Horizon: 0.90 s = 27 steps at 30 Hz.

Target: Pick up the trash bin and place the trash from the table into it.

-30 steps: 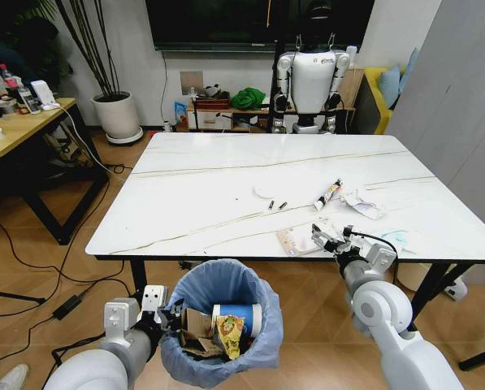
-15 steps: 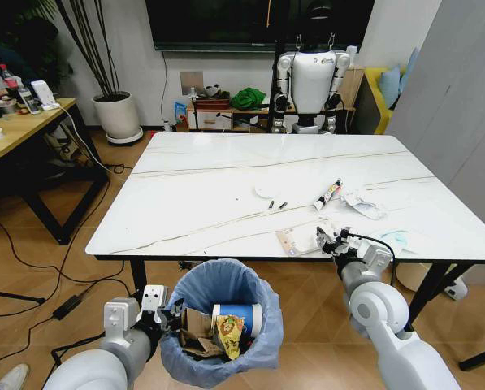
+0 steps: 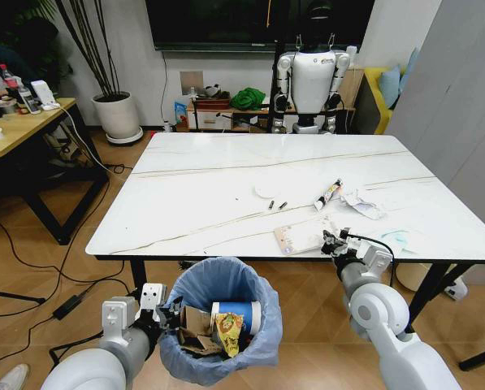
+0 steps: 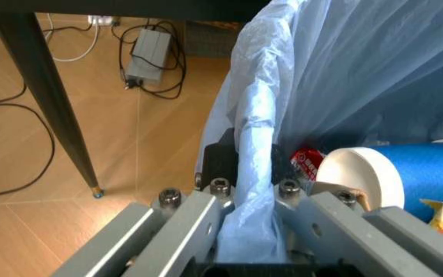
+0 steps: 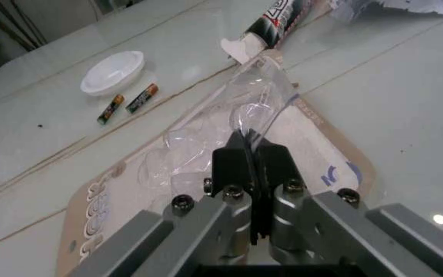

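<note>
Trash bin (image 3: 219, 321), lined with its crinkly blue-grey bag, hangs below the near edge of the counter (image 3: 210, 195), slightly left of centre, held by the left gripper (image 3: 162, 307), whose jaws are clamped on the bag-covered rim on the bin's left side; the left wrist view shows the blue plastic pinched between them. Part of the job looks done: inside the bin lie a blue paper cup (image 3: 236, 314), a yellow wrapper (image 3: 228, 335), brown cardboard (image 3: 195, 325) and, in the left wrist view, a bit of red can (image 4: 308, 164). More is left on the counter: a mostly black tube (image 3: 327, 195) and crumpled paper (image 3: 362, 203) to the far right, a small white lid (image 3: 263, 192) and two small batteries (image 3: 276, 205) near the middle, a pale blue mask (image 3: 398, 239) at the near right edge, and a blister pack (image 3: 301, 237) of card and clear plastic near the front edge. The right gripper (image 3: 333, 241) sits low at that near right edge, its forearm reaching up from below toward the pack, wrist roughly level with the counter. Its jaws are together, pinched on the clear plastic of the blister pack, as the right wrist view shows, with the card lying flat underneath. I judge this item to be the one in hand, gripped but not yet carried to the bin.
</note>
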Motion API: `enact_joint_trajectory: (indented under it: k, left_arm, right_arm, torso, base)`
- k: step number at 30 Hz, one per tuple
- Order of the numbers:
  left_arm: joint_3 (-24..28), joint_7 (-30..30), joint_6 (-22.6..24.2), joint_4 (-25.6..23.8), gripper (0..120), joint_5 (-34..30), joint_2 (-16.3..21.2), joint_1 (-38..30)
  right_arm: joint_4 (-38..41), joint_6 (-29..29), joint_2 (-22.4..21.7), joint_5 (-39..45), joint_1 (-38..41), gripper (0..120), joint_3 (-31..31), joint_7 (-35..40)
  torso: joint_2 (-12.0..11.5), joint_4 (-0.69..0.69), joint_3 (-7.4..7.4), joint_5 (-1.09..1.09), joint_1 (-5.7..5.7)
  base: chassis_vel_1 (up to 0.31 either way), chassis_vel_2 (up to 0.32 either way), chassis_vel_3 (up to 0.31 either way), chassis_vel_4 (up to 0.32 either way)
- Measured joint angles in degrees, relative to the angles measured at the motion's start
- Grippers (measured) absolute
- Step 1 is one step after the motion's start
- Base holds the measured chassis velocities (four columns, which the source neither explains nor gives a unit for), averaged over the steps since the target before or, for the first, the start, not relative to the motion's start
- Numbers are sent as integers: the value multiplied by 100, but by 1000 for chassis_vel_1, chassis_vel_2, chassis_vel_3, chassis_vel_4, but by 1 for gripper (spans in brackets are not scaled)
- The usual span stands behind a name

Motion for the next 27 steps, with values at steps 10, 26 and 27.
enact_joint_trajectory:
  k: [10, 26, 27]
  left_arm:
    - [7, -2, 0, 30, 0, -10, -13, -6]
    - [84, -102, 0, 154, 0, -180, -33, -109]
    - [94, -112, 0, 163, 0, -184, -36, -119]
  right_arm:
    - [1089, -108, -495, 799, -60, 0, 228, 199]
    - [2730, -314, -830, 1240, -1050, 0, -84, -42]
    - [2741, -315, -892, 1119, -1168, 0, -161, -113]
  torso:
    - [0, 0, 0, 0, -1]
    - [0, 0, -1, -1, -1]
    - [0, -1, -1, 0, -1]
  base:
    - [0, 0, 0, 0]
    - [0, 0, 0, 0]
    - [0, 0, 0, 0]
